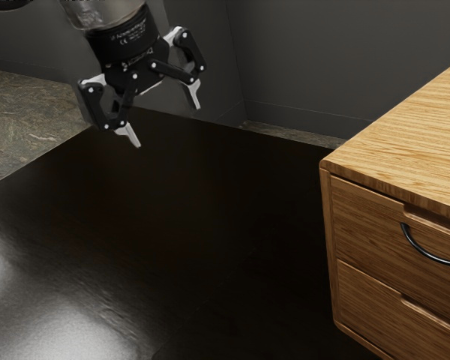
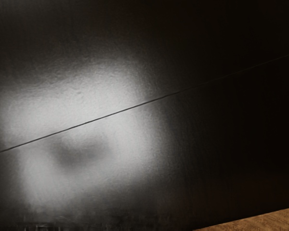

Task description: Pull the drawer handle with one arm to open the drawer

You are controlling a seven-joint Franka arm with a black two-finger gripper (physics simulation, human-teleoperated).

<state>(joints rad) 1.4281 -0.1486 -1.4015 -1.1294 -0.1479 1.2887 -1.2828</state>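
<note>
We saw the drawer handle (image 1: 427, 256) run off the exterior view's right edge, the cabinet (image 1: 405, 142) cut there too, and our arm (image 1: 105, 11) cropped above.

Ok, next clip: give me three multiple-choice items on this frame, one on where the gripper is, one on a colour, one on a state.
1. Where is the gripper relative to the wooden cabinet?
A. Resting on its top
B. Toward the exterior view's upper left, apart from it
C. Inside a drawer

2. What colour is the drawer handle?
A. Black
B. White
C. Red

3. How do the gripper's fingers stand?
A. Shut on the drawer handle
B. Shut on a cup
C. Open, holding nothing

Answers:
1 B: a stretch of the dark surface lies between the gripper and the wooden cabinet.
2 A: it shows as a black curved bar against the wood.
3 C: the fingers are spread, with nothing between them.
</note>
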